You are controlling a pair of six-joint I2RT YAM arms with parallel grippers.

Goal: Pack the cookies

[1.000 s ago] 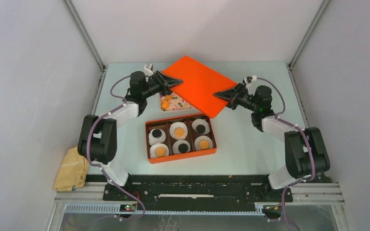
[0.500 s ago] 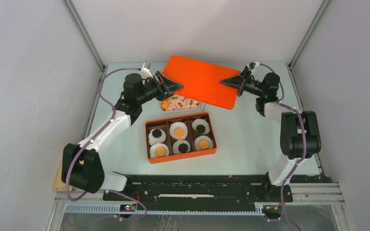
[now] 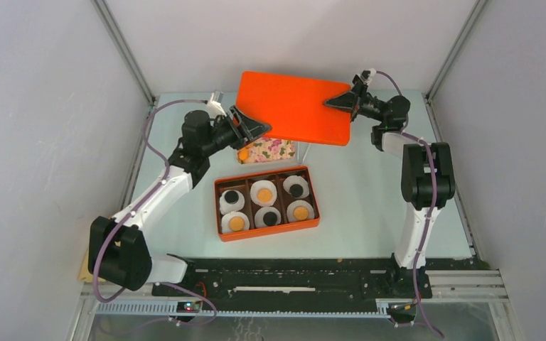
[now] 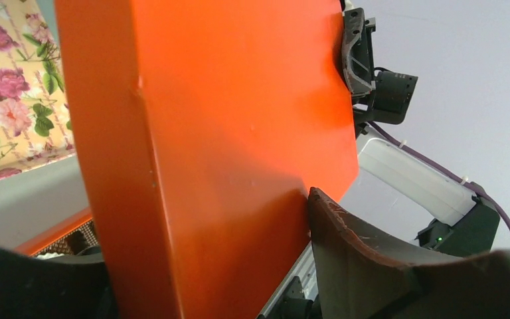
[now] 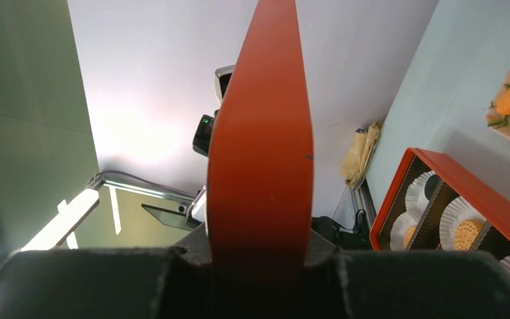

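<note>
Orange lid (image 3: 291, 106) clamped at opposite ends by left end effector (image 3: 261, 128) and right end effector (image 3: 332, 104), six cookies (image 3: 264, 194) in white cups (image 3: 255, 186) inside orange box (image 3: 270, 226) on tabletop (image 3: 370, 185), all seen from top, some from right wrist too, right wrist view shows lid edge-on, left wrist view a flowered tray (image 4: 6, 100) behind it

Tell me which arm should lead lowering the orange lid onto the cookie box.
Probably the left. Both grippers clamp the lid, but the left gripper holds the edge nearer the box, while the right gripper grips the right edge, farther back.
</note>
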